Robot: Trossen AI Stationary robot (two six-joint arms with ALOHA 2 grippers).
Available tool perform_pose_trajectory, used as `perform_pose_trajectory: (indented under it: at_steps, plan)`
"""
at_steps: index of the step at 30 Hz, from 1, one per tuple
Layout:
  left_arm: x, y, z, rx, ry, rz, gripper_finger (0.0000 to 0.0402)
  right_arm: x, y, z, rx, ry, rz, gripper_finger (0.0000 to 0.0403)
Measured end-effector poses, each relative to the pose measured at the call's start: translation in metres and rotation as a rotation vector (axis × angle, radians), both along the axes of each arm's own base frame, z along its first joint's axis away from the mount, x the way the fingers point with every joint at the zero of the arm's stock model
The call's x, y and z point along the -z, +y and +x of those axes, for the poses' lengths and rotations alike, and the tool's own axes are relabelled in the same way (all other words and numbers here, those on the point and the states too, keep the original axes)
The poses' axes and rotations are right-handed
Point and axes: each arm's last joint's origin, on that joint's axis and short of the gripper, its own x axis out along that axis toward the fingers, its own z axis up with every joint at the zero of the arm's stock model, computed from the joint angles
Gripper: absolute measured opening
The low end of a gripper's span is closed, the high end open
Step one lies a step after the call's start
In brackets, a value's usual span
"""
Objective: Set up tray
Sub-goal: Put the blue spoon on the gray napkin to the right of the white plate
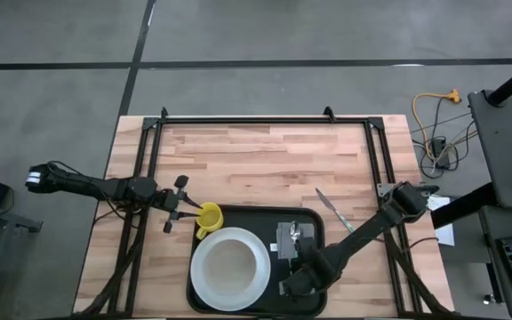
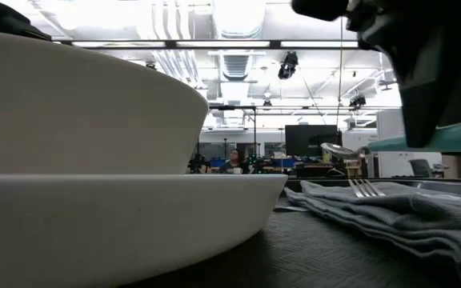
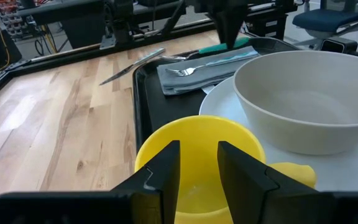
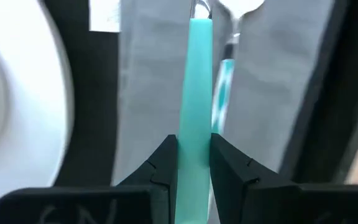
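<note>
Closest to the low camera, a deep white ceramic bowl (image 2: 78,112) sits on a wide white plate (image 2: 134,216), both resting on the large flat black rectangular tray (image 1: 238,218) at the table's near edge, toward the middle. Right of the plate on that tray lies a folded grey cloth napkin (image 3: 191,68) with a metal fork (image 3: 188,70) on top. Over it, the right gripper (image 4: 193,155) has its dark fingers pinched around the turquoise plastic handle of a utensil (image 4: 196,81). At the tray's far-left corner, the left gripper (image 3: 197,162) is partly open at the rim of a bright yellow mug (image 1: 209,216), both fingers side by side over it, not gripping it. Off the tray, a metal knife (image 1: 330,207) lies on the pale wooden tabletop (image 1: 265,160) just to its right.
</note>
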Motion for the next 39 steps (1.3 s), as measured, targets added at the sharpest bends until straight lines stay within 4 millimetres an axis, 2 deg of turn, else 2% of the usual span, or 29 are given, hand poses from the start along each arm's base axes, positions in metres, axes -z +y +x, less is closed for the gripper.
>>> perform_pose_trajectory:
  at_steps: [14, 23, 39]
  plan:
    - [0.000, 0.000, 0.000, 0.000, 0.001, 0.000, 0.0094, 0.000, 0.023, 0.035, 0.067, 0.029, 0.014, 0.0054]
    - [0.000, 0.000, 0.000, 0.000, 0.000, 0.000, 0.0094, 0.006, 0.031, 0.045, 0.068, 0.086, 0.019, 0.0054]
    - [0.000, 0.000, 0.000, 0.000, 0.000, 0.000, 0.0094, 0.017, 0.021, 0.049, 0.081, 0.138, -0.007, 0.0054]
